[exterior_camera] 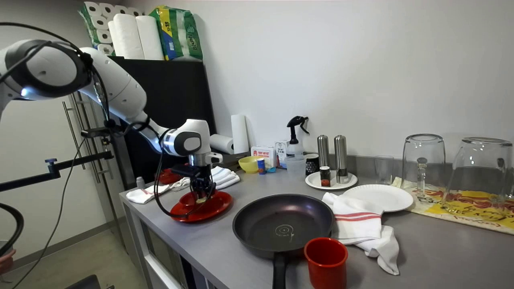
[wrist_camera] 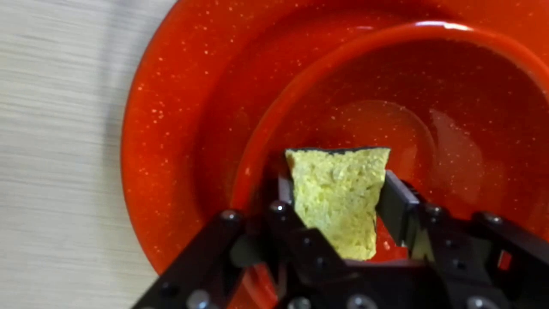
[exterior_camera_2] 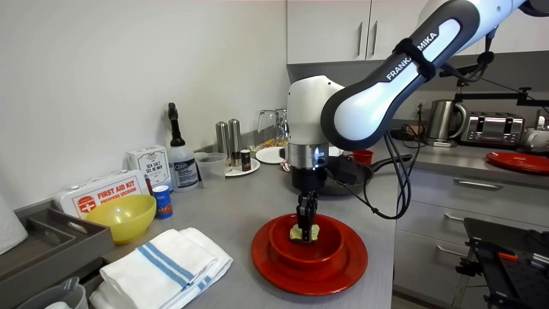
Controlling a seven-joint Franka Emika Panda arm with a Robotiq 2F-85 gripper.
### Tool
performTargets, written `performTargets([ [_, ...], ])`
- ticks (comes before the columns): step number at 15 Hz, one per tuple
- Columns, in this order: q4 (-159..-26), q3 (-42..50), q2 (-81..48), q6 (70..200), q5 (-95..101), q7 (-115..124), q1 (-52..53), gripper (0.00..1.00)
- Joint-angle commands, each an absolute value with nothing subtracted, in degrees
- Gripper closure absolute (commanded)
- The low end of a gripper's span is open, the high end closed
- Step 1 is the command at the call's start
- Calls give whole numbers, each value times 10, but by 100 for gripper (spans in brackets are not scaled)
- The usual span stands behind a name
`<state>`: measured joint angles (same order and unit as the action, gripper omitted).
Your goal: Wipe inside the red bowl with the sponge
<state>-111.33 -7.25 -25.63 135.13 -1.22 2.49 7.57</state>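
Over the grey countertop (exterior_camera_2: 223, 210), the tool (exterior_camera_2: 306, 234), clamped on the sponge (wrist_camera: 339, 206), partly hides the red bowl (exterior_camera_2: 329, 237).

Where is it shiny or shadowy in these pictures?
Wrist view: white glare on the rim of the red bowl, a soft shadow on the countertop beside the red plate; in an exterior view: a faint purplish sheen on the black frying pan.

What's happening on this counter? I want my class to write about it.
A robot arm holds a yellow sponge between its fingers, inside a red bowl that sits on a red plate. The sponge is probably there to wipe the bowl; whether it touches the bowl is hard to tell.
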Motion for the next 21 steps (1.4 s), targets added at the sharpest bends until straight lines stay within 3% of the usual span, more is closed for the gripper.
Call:
performTargets([
  [1, -1108, -67, -274, 1356, -22, 32, 75, 75],
  [21, -1114, -123, -266, 1304, -146, 22, 78, 75],
])
